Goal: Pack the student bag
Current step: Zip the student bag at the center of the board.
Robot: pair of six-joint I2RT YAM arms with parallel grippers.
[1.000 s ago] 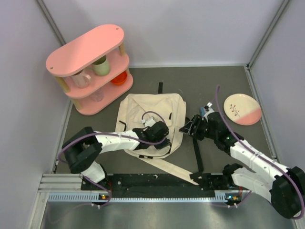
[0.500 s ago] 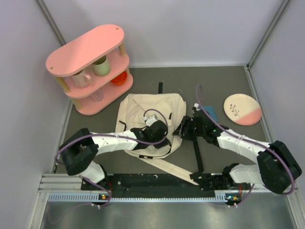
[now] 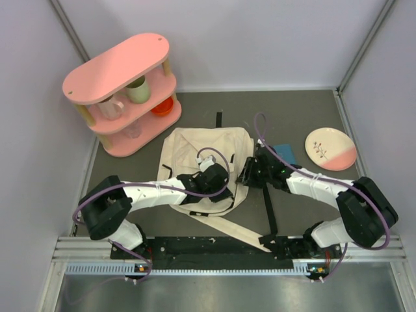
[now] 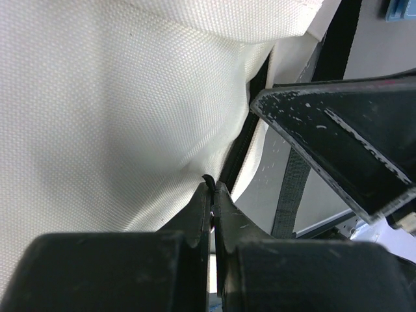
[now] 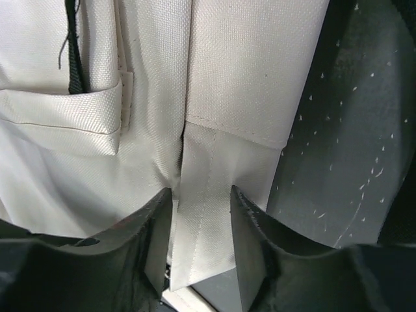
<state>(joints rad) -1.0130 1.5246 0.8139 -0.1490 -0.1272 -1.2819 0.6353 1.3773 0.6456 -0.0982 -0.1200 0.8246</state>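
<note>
The student bag [image 3: 205,153], a cream canvas backpack, lies flat in the middle of the table. My left gripper [image 3: 219,180] is over its front part and is shut on a small black zipper pull [image 4: 209,179] beside the black zip line. The cream canvas [image 4: 117,110] fills the left part of the left wrist view. My right gripper [image 3: 249,174] is at the bag's right edge. Its jaws are open and straddle a cream strap tab [image 5: 208,195] without closing on it; the gripper [image 5: 201,211] sits low over the fabric. The right fingers [image 4: 344,130] show in the left wrist view.
A blue flat item [image 3: 284,153] lies on the table right of the bag. A pink and white plate [image 3: 330,149] is at the far right. A pink shelf [image 3: 123,84] with cups stands at the back left. A black strap [image 3: 268,208] runs towards the near edge.
My right gripper has moved left from beside the blue item to the bag's right edge. The left gripper has stayed in place on the bag.
</note>
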